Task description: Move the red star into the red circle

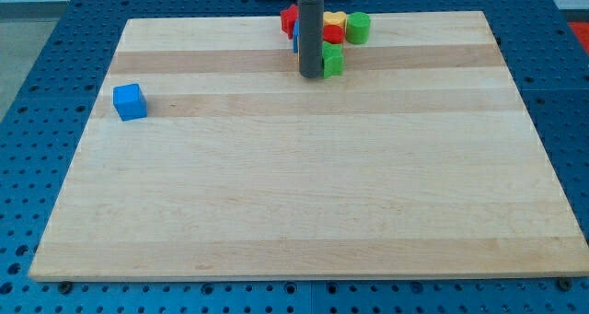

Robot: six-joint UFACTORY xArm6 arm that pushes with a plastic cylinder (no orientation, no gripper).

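My tip (310, 76) rests on the board near the view's top centre, and the dark rod rises from it. A cluster of blocks sits around the rod. A red block (288, 19) is just left of the rod, partly hidden; its jagged outline suggests the star. A second red block (333, 34), rounder, lies just right of the rod, below a yellow block (333, 19). A green star (333, 60) touches the rod's right side near my tip. A sliver of a blue block (295, 43) shows at the rod's left edge.
A green cylinder (357, 27) stands at the cluster's right end. A blue cube (130, 102) sits alone near the board's left edge. The wooden board (294, 194) lies on a blue perforated table.
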